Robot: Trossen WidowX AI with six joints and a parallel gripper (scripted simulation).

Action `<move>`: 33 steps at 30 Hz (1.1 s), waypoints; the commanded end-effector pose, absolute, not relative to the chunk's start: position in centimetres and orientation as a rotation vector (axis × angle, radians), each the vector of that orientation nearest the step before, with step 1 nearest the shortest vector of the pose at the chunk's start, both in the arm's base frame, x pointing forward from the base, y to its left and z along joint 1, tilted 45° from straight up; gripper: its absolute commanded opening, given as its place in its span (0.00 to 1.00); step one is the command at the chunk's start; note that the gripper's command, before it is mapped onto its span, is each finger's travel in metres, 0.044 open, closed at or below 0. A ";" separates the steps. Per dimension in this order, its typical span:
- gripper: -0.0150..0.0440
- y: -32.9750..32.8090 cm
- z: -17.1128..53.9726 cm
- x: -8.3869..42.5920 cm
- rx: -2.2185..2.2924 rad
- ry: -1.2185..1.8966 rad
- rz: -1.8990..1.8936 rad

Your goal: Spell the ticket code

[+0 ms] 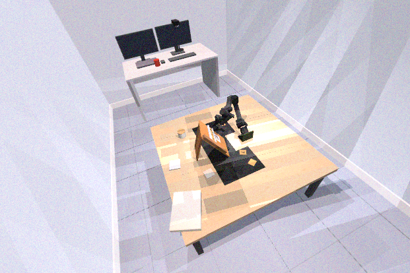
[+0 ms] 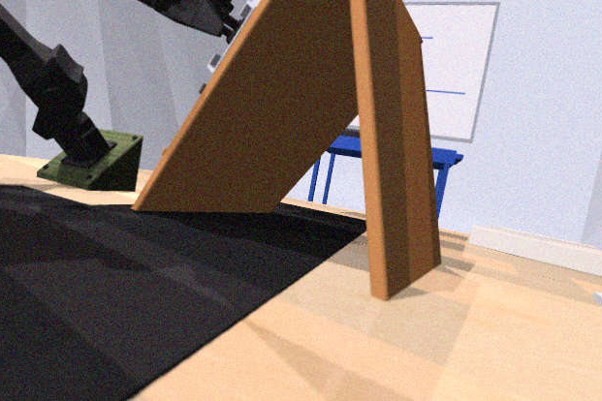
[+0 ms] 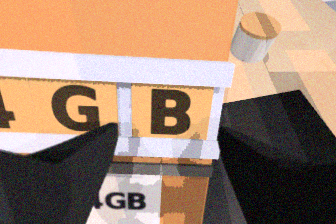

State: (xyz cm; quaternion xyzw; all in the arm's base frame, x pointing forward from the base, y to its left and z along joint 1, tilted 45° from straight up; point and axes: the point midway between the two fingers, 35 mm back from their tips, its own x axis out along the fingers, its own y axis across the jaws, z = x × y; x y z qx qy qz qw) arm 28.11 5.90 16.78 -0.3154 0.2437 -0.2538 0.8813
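Now, hand: wide [image 1: 214, 128] [image 2: 229, 29] [image 3: 168, 129], fingers either side of the B tile [image 3: 169, 112], likely having let it go.
B tile: in the rail [image 1: 210, 132] [image 2: 245, 11] [image 3: 169, 149], right of the G tile [image 3: 75, 109], pale gap between; perhaps one more push home.
Ticket [image 1: 217, 138] [image 3: 128, 200]: ends "4GB", start hidden; below the rail, presumably for easy matching.
Surface [image 1: 283, 158] [image 2: 464, 339] [image 3: 304, 60]: wooden; three loose tiles [image 1: 243, 151] [image 1: 252, 162] on the black mat [image 1: 230, 178] [image 2: 125, 291].
Room: white desk [image 1: 197, 53] far left, twin monitors.

Pale walls enclose a tiled floor [image 1: 267, 237]; a white desk [image 1: 197, 53] carries two monitors [image 1: 137, 43], probably switched off.
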 end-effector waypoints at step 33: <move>0.58 7.0 17.4 26.7 -0.654 0.508 -0.529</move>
